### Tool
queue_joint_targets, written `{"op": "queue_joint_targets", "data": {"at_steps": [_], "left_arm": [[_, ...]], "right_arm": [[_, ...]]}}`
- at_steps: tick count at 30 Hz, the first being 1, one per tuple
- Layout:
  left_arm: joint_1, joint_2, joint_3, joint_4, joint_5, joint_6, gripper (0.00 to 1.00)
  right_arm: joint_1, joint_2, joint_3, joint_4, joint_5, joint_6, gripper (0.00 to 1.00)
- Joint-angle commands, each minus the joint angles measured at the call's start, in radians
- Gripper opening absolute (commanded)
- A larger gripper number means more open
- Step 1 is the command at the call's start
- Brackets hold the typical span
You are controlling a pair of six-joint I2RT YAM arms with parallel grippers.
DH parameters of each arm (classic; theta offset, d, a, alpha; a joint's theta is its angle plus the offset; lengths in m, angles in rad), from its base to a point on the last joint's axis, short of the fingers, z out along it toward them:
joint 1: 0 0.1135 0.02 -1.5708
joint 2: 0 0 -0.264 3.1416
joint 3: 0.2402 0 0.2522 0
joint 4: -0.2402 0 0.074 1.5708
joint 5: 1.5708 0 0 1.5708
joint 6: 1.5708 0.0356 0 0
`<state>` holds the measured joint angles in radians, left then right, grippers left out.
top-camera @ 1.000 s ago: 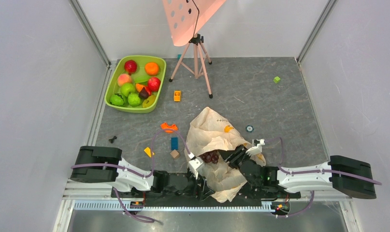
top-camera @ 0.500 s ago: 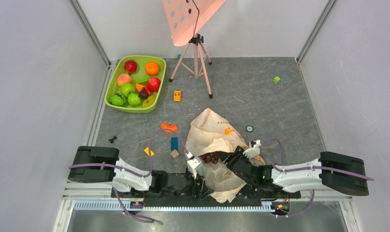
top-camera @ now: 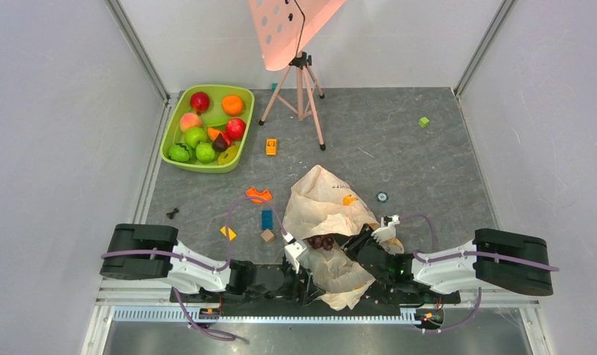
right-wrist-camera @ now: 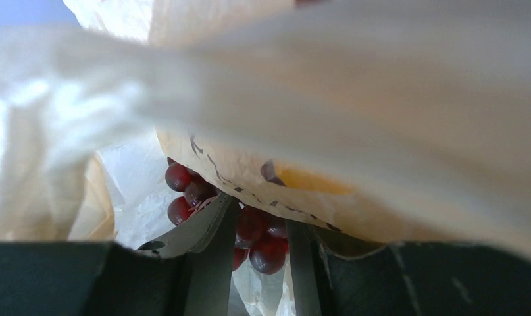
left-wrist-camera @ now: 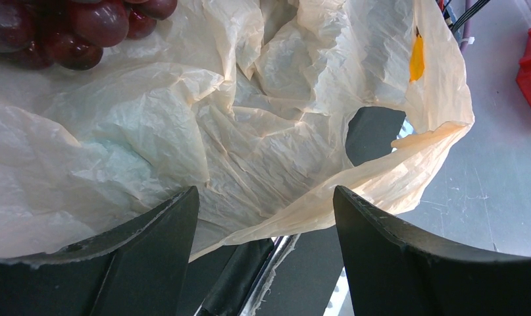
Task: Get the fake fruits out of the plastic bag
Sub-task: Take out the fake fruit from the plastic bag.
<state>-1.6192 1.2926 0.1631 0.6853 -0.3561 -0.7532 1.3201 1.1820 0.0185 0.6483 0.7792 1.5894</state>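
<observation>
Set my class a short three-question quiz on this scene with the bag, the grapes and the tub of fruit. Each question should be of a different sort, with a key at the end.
1. True or false: the grape bunch rests among the folds of the plastic bag.
2. Which thing shows between the open fingers of the left gripper in its wrist view? A. the plastic bag B. a red apple C. a blue block
3. Fill in: the orange sits in the ____ tub.
Key: 1 true; 2 A; 3 green.
</observation>
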Motion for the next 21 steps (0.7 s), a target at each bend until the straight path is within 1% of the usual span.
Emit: {"op": "queue_joint_targets", "data": {"at_steps": [1, 4, 9, 12, 15, 18, 21], "left_arm": [[-0.006, -0.021, -0.01, -0.004, -0.042, -0.002, 0.81], [-0.007, -0.02, -0.009, -0.006, -0.04, -0.001, 0.81], [-0.006, -0.016, -0.008, -0.004, -0.043, -0.003, 0.81], [-0.006, -0.016, -0.01, -0.004, -0.044, -0.003, 0.81], [-0.005, -0.017, -0.011, -0.004, -0.045, -0.005, 0.81], [-0.006, -0.027, -0.017, -0.006, -0.05, -0.01, 0.81], [-0.007, -0.052, -0.029, -0.015, -0.062, -0.014, 0.81]], "right_arm": [[-0.014, 0.026, -0.013, 0.134, -0.002, 0.002, 0.32], [-0.015, 0.029, -0.014, 0.152, -0.005, -0.019, 0.25], [-0.017, 0.028, -0.014, 0.152, -0.006, -0.032, 0.16], [-0.018, 0.025, -0.013, 0.154, -0.005, -0.035, 0.09], [-0.018, 0.014, -0.013, 0.146, -0.003, -0.059, 0.06], [-0.017, -0.014, -0.003, 0.104, -0.004, -0.125, 0.03], [-0.018, -0.055, 0.031, 0.034, -0.004, -0.229, 0.0]]}}
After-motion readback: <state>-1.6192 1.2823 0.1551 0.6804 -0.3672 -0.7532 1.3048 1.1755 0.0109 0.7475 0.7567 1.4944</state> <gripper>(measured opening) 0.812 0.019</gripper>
